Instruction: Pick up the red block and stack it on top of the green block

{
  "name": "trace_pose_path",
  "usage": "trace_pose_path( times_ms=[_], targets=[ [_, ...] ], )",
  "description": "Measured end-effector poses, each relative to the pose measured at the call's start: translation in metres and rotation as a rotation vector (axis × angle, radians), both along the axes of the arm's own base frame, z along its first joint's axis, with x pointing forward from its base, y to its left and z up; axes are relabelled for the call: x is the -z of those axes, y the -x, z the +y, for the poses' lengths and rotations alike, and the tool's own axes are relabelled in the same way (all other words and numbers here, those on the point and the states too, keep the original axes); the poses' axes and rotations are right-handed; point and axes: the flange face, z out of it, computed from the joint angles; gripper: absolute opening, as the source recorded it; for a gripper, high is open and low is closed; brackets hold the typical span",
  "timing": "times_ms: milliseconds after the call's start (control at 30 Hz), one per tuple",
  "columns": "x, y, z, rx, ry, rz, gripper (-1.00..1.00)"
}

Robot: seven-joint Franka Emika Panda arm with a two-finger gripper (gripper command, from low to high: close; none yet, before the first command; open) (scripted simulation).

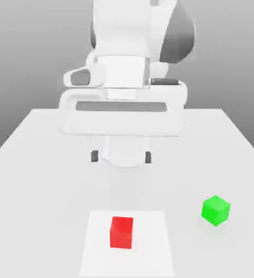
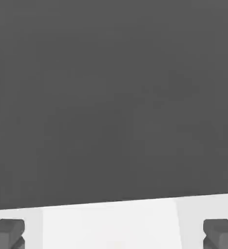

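One red block (image 1: pixel 121 232) sitting on our white patch (image 1: pixel 151 247) of the table (image 1: pixel 31 190), folks. We've got the green block (image 1: pixel 215 210) well apart from it, toward the exterior view's right. Our gripper (image 1: pixel 121 157) hangs above the table, fingers spread wide, nothing pinched.

Mat (image 1: pixel 151 260) lies on desk (image 1: pixel 31 190). One block (image 1: pixel 121 233) sits on mat. Other block (image 1: pixel 215 210) on desk, off mat to the exterior view's right, near its far end.
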Motion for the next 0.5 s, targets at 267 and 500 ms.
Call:
trace_pose_path(
  times_ms=[267, 500],
  targets=[
    [0.137, 0.040, -0.002, 0.021, -0.009, 0.192, 0.00],
    [0.177, 0.042, -0.002, 0.021, -0.009, 0.195, -1.00]
  ],
)
